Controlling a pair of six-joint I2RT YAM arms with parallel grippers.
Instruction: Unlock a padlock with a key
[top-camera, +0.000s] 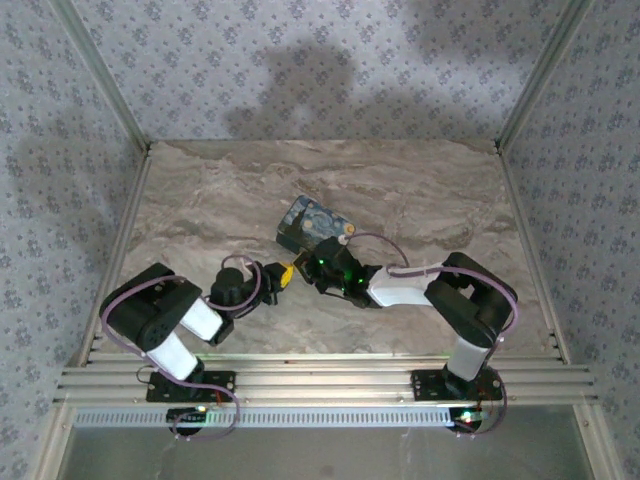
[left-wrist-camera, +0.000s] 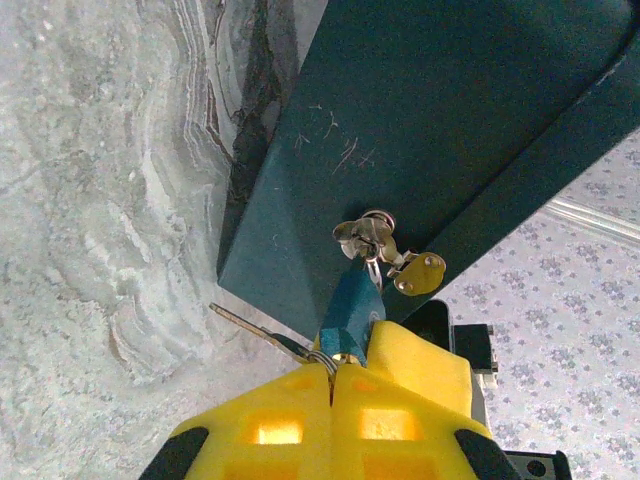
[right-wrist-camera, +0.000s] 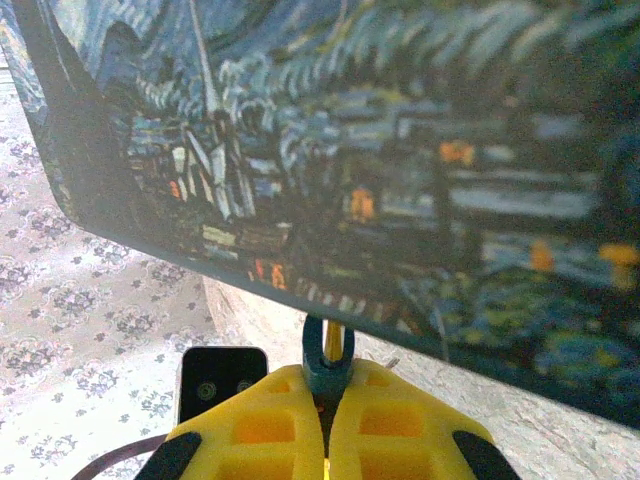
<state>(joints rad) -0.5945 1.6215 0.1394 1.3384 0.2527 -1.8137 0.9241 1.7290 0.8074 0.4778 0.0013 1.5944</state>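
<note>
L jaws clamped on key, R jaws clamped on teal padlock (left-wrist-camera: 347, 300)

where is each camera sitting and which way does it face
top external: above and behind the arms, facing down at the marble table; left arm, right arm and bases show, jaws near the blue box
left wrist: on the left arm, facing along its yellow jaws, shut on a key, at the box's plain dark side
right wrist: on the right arm, facing along its yellow jaws, shut on a teal piece, at the box's painted face
shared: both wrist views see the box, from different sides
</note>
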